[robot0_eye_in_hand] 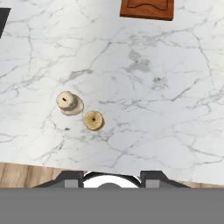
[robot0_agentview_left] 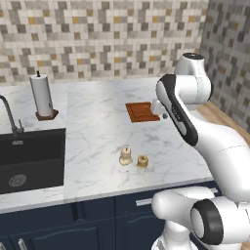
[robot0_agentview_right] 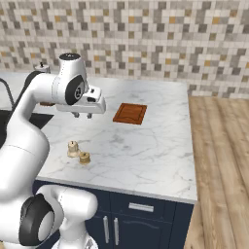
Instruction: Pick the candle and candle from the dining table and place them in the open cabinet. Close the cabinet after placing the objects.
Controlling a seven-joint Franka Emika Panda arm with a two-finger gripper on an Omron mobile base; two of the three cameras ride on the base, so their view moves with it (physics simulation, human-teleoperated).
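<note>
Two small candles stand side by side near the front of the white marble dining table (robot0_agentview_left: 97, 122). The taller pale cream candle (robot0_agentview_left: 125, 156) (robot0_agentview_right: 73, 148) (robot0_eye_in_hand: 69, 103) is on the left, and the squat golden-tan candle (robot0_agentview_left: 142, 161) (robot0_agentview_right: 84, 157) (robot0_eye_in_hand: 93, 120) almost touches it on the right. My gripper (robot0_agentview_right: 81, 115) (robot0_agentview_left: 162, 114) (robot0_eye_in_hand: 111, 178) hangs well above the table, roughly over the candles, pointing down. It is open, its fingertips (robot0_eye_in_hand: 72, 179) spread wide with nothing between them. The navy wall cabinet is out of view.
A brown wooden cutting board (robot0_agentview_left: 142, 112) (robot0_agentview_right: 130, 113) lies at the back of the table. At the left are a paper-towel roll (robot0_agentview_left: 42, 95), a black sink (robot0_agentview_left: 29, 158) and a faucet (robot0_agentview_left: 10, 114). Wooden floor (robot0_agentview_right: 219, 170) runs along the table's right end.
</note>
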